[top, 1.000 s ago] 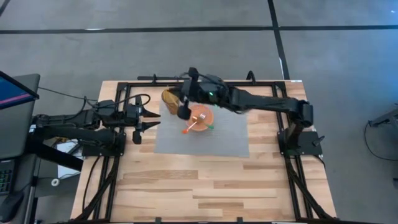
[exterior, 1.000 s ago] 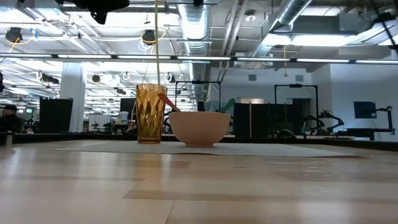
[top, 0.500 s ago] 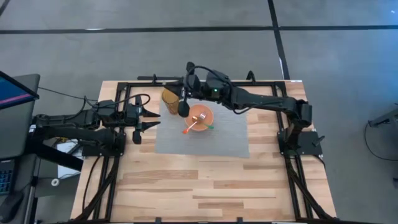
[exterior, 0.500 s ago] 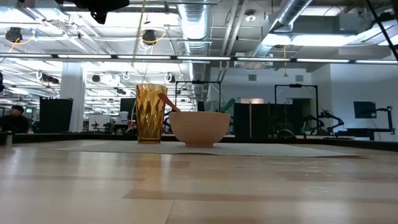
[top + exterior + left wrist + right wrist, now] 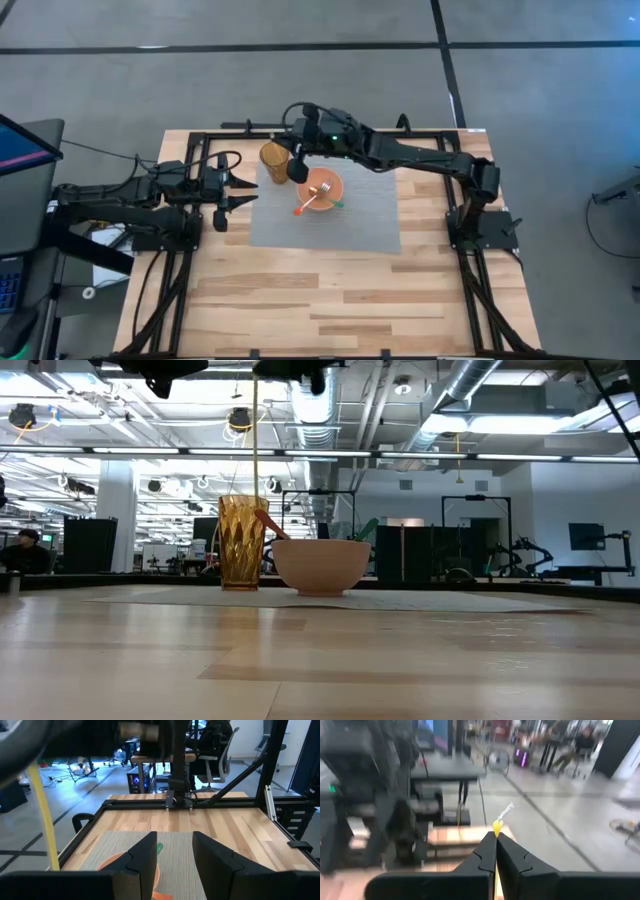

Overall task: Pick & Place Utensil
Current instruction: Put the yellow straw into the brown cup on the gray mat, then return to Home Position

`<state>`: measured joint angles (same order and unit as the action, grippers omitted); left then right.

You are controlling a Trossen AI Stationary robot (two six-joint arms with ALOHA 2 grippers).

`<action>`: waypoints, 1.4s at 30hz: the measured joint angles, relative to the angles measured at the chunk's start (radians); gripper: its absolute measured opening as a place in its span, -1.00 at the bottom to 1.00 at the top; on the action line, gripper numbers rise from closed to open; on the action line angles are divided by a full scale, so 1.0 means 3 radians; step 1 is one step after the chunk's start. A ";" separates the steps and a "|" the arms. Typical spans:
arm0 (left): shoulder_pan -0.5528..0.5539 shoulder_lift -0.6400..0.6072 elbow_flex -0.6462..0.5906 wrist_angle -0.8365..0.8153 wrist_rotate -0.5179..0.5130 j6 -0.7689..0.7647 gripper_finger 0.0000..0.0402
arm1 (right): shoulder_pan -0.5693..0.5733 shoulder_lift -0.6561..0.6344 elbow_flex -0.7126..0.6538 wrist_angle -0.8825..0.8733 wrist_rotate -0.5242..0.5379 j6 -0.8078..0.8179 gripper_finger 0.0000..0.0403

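Your right gripper (image 5: pixel 292 152) sits high over the amber tumbler (image 5: pixel 273 155), at about ten o'clock from the orange bowl (image 5: pixel 322 186); its fingers (image 5: pixel 487 851) are pinched on a yellow utensil (image 5: pixel 255 435) hanging straight down above the glass; an orange fork (image 5: pixel 312 197) lies in the bowl on the grey mat (image 5: pixel 360 225); your left gripper (image 5: pixel 243 191) waits at the mat's nine o'clock edge, fingers (image 5: pixel 145 855) parted.

Right arm stretched across, right gripper (image 5: pixel 297 160) raised, fingers (image 5: pixel 485 851) pinched together. Left arm folded at table's edge, left gripper (image 5: pixel 243 192) spread.
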<state>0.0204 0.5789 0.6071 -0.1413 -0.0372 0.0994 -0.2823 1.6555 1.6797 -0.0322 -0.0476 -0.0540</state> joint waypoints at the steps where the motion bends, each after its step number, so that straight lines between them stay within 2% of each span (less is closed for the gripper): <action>1: -0.0001 0.0000 0.0000 0.0000 0.0000 0.0000 -0.37 | -0.0002 0.0006 -0.0001 -0.0070 -0.0001 0.0000 -1.00; 4: -0.0001 0.0000 0.0000 0.0000 0.0000 -0.0001 -0.37 | -0.0003 0.0084 -0.0002 -0.0256 -0.0001 -0.0003 -1.00; 11: -0.0001 0.0000 0.0000 0.0002 0.0000 -0.0013 -0.37 | -0.0019 0.0258 -0.0002 -0.0235 -0.0014 -0.0018 -0.93; 19: -0.0001 0.0000 -0.0001 0.0003 0.0000 -0.0092 -0.37 | -0.0052 0.0423 -0.0004 -0.0148 -0.0015 -0.0047 -0.71; 25: -0.0001 0.0000 -0.0001 0.0003 0.0000 -0.0100 -0.37 | -0.0041 0.0436 -0.0004 -0.0193 -0.0014 -0.0342 -0.56; 31: -0.0001 -0.0116 -0.0001 0.0013 0.0000 -0.0100 -0.37 | 0.0043 0.0137 0.0116 -0.0548 0.0013 -0.0377 -0.52; 37: -0.0001 -0.0520 -0.0001 0.0001 -0.0171 -0.0100 -0.37 | 0.0160 -0.0504 0.0228 -0.1593 0.0016 -0.0556 -0.52; 42: 0.0000 -0.0899 -0.0001 -0.0182 -0.0324 -0.0035 -0.37 | 0.0324 -0.1051 0.0067 -0.2087 0.0300 -0.0742 -0.52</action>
<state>0.0204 0.3093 0.6067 -0.1960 -0.1343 0.0889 -0.1850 1.3400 1.6998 -0.6584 0.0426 -0.2765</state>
